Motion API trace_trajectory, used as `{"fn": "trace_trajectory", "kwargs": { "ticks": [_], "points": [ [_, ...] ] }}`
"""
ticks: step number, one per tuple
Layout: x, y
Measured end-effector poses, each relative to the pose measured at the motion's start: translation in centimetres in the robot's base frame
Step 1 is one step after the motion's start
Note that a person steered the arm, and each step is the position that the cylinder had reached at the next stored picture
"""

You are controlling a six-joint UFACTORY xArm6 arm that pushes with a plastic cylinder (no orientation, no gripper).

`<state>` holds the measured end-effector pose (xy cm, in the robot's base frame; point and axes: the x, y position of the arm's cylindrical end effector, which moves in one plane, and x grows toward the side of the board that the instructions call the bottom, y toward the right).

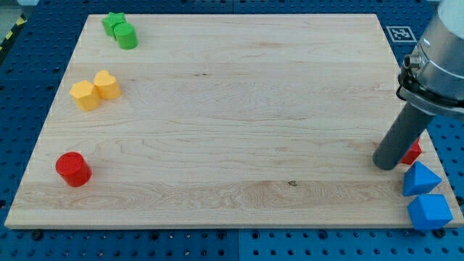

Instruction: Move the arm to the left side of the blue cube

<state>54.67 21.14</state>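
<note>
Bench [232, 109] fills frame. Upper left: star block [112, 22] touching cylinder [126, 36]. Left edge, mid-height: hexagonal block [84, 96] against heart block [107, 84]. Lower left: lone cylinder [73, 169]. Lower right: my tip [387, 165] beside partly hidden block [413, 152]; below, triangular block [420, 179] above cube [430, 212].

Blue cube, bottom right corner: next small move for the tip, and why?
Probably slide my tip toward the view's bottom, stopping level with the blue cube. The tip already sits to the view's left of the cube and of the blue wedge-like block, but higher up, beside the red block.
</note>
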Motion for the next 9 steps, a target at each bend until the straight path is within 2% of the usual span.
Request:
{"fn": "trace_trajectory", "kwargs": {
  "ticks": [3,7,9],
  "points": [
    [4.5,-0.8],
    [5.9,-2.2],
    [7.1,-5.2]
  ]
}}
